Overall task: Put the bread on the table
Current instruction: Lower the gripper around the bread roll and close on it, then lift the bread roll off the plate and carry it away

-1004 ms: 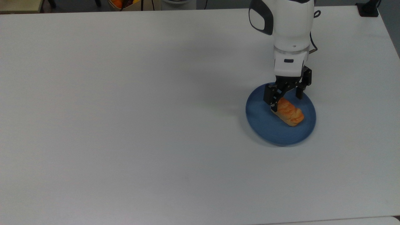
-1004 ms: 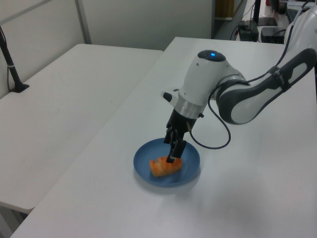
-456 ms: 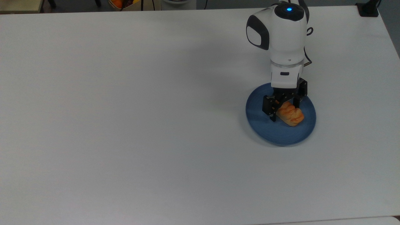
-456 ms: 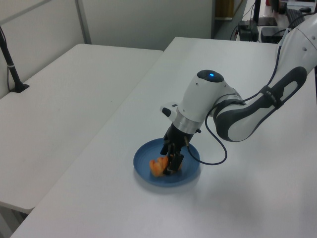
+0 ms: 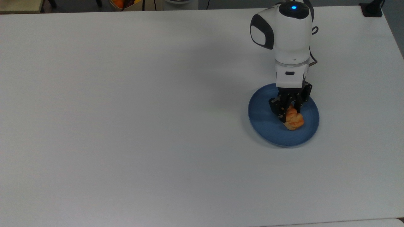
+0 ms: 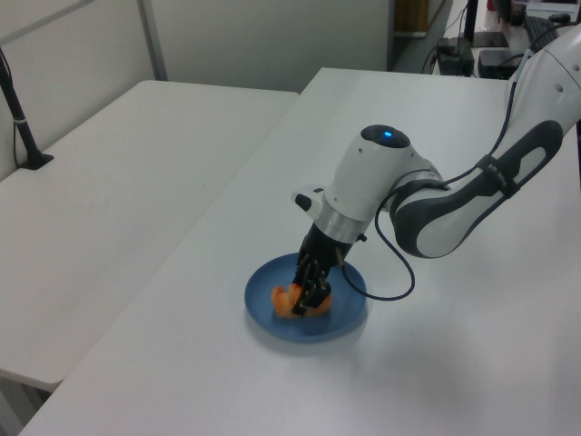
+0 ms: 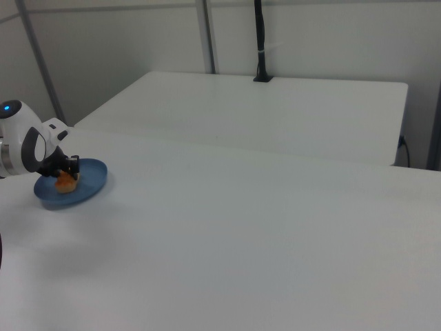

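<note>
Round blue plate (image 5: 268, 124) is landmark, near right edge of large plain white worktop (image 5: 126, 110) in top view. Small golden-orange ridged bread roll (image 5: 294, 120) lies on plate, right of plate's centre in top view. Worktop around plate bare; second white table (image 6: 100, 209) beyond plate in left view, black post (image 7: 260, 41) at its far end. No readable writing. White arm reaches steeply down over plate, blue light on top. Black gripper (image 5: 291, 114) jaws clamped on bread.

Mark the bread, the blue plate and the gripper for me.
bread (image 5: 295, 121), top view, glazed top below the fingers.
blue plate (image 5: 262, 113), top view, bare surface on the top view's left.
gripper (image 5: 291, 114), top view, midway between fingertips.
</note>
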Robot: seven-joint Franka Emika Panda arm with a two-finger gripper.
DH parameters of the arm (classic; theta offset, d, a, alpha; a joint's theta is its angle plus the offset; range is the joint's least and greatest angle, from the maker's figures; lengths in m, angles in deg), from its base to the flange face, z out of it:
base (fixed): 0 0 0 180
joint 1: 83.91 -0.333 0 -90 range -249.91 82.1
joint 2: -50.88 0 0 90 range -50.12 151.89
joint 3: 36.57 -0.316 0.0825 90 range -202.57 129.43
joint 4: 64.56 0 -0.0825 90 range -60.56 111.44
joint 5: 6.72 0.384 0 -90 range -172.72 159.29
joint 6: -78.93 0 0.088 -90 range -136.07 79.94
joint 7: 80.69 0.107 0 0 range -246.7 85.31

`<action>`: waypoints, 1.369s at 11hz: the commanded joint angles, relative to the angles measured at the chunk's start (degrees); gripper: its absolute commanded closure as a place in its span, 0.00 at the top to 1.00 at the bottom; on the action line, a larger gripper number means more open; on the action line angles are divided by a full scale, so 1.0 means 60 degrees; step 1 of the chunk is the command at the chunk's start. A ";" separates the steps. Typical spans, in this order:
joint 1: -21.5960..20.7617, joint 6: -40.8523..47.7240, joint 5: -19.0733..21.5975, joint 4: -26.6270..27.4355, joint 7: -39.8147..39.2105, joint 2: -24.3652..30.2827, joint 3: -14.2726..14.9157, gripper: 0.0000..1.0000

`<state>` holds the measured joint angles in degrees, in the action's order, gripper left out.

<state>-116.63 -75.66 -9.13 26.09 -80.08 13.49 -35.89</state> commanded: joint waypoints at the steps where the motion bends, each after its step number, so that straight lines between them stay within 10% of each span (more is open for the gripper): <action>1: -0.0201 -0.0030 -0.0067 0.0082 0.0600 0.0154 0.0121 0.16; 6: -0.0201 0.0159 -0.0067 0.0141 0.1025 0.0563 0.0121 0.14; 15: 0.0193 0.4990 -0.0082 0.0126 0.1817 0.3257 0.0282 0.15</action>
<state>-116.36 -51.30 -9.13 25.39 -70.43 28.81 -34.60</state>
